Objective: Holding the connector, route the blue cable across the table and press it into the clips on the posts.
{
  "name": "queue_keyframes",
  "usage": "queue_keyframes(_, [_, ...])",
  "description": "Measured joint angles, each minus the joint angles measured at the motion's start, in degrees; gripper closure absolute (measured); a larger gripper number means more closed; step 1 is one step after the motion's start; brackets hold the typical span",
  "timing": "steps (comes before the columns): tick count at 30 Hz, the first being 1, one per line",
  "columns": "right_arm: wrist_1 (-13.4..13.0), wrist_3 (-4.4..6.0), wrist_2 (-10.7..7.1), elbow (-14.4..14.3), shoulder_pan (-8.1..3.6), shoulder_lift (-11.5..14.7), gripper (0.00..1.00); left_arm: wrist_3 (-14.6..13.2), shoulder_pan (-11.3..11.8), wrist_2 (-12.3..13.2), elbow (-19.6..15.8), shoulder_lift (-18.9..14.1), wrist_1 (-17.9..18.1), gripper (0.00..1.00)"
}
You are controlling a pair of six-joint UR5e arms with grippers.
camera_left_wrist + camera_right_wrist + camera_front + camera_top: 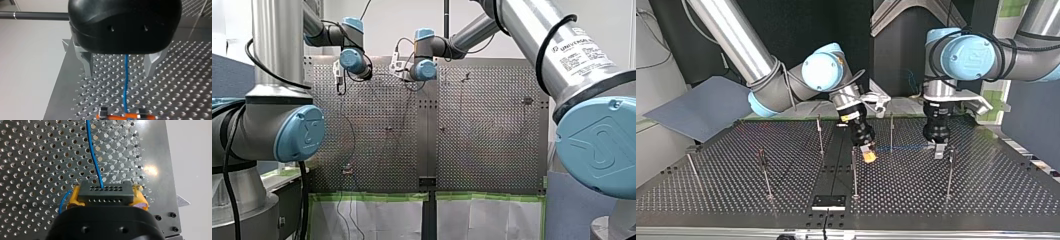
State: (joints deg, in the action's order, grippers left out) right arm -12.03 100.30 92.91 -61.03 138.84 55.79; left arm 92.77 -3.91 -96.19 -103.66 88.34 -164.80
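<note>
Connector sits clamped in the yellow pads of our right gripper over the table's middle in the top view, and the blue cable runs from it straight between the spread metal fingers of our left gripper, touching neither, so we judge left nearer to pinch it.

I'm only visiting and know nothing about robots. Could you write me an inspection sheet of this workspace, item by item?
Surface: perforated metal table with thin upright posts standing on it.
Job's things: black connector with the blue cable leaving it; cannot tell whether any clip holds the cable.
Clutter: nothing seen.
Grippers: my right gripper, with yellow pads, is shut on the connector; my left gripper is open, with the blue cable running between its metal fingers.
Cables: black arm cable looped on my right arm.
Surroundings: grey sheet beside the table; green tape along its edge.
</note>
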Motion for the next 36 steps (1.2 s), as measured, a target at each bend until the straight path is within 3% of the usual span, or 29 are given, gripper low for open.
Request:
queue_keyframes(8, [-0.02,0.00,0.08,0.02,-0.09,-0.01,1.00,0.05,-0.57,-1.35,2.08,3.72,2.07,0.00])
queue_keyframes(10, [-0.04,0.00,0.09,0.02,-0.09,-0.01,1.00,0.16,-0.66,-1.27,2.14,4.17,2.16,0.05])
queue_keyframes(12, [-0.04,0.00,0.08,0.01,-0.10,-0.01,1.00,0.57,-0.70,-1.20,2.15,4.36,2.21,0.33])
queue_keyframes(13, [-0.02,0.00,0.06,0.00,-0.10,-0.02,1.00,1.01,-0.72,-1.18,2.15,4.42,2.26,0.33])
queue_keyframes(15, [0.02,0.00,0.03,0.00,-0.10,-0.01,1.00,1.76,-0.74,-1.14,2.15,4.47,2.39,0.49])
queue_keyframes(18, [0.05,0.00,0.01,0.00,-0.10,-0.01,1.00,3.11,-0.72,-0.80,2.13,4.48,2.71,0.56])
queue_keyframes(19, [0.06,0.00,0.01,0.00,-0.10,-0.01,1.00,3.66,-0.70,-0.69,2.14,4.48,2.78,0.84])
queue_keyframes(20, [0.06,0.00,0.01,0.00,-0.10,-0.02,1.00,4.06,-0.68,-0.69,2.14,4.48,2.82,0.99])
queue_keyframes(27, [0.36,0.00,0.00,-0.01,-0.07,-0.02,1.00,6.58,-0.61,-1.78,1.77,4.50,2.53,0.99])
queue_keyframes(36, [1.35,0.37,0.93,-0.27,0.46,-0.08,1.00,5.78,-0.97,-4.59,-1.87,4.49,2.54,0.99])
